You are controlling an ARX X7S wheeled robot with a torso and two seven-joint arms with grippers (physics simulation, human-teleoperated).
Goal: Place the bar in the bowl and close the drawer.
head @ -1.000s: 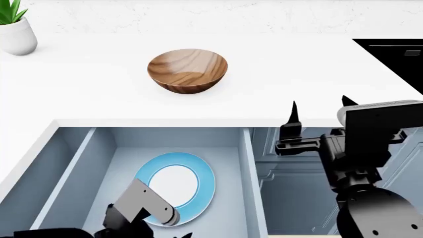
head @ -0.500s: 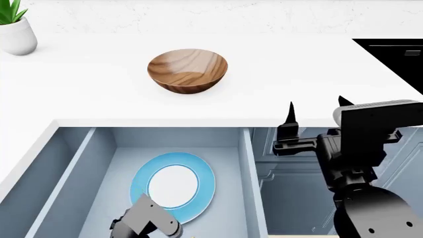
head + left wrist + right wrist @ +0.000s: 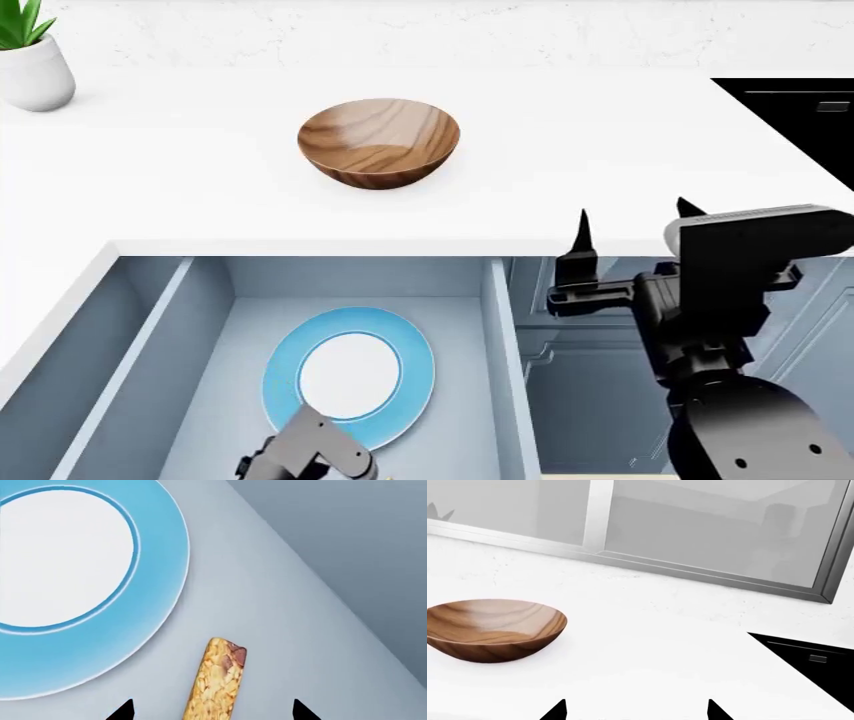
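Note:
The golden grainy bar point(image 3: 217, 682) lies flat on the drawer floor beside the blue-rimmed plate point(image 3: 160, 580). My left gripper point(image 3: 211, 711) is open, low inside the drawer point(image 3: 497, 340), with one fingertip on each side of the bar and gaps between them and it. In the head view only the left arm point(image 3: 314, 455) shows at the bottom edge, and the bar is hidden. The wooden bowl point(image 3: 379, 140) stands empty on the white counter and also shows in the right wrist view point(image 3: 494, 629). My right gripper point(image 3: 635, 220) is open and empty at the counter's front edge, right of the drawer.
The plate point(image 3: 414, 385) lies in the drawer, with a cabinet side to its left beyond the drawer's side wall point(image 3: 147, 340). A potted plant point(image 3: 30, 65) stands at the back left. A black appliance top point(image 3: 794, 115) is at the right. Cabinet fronts point(image 3: 587, 370) lie below my right gripper.
My left arm has sunk lower in the drawer toward the bottom edge of the head view, uncovering more of the plate. My right gripper has drifted slightly left.

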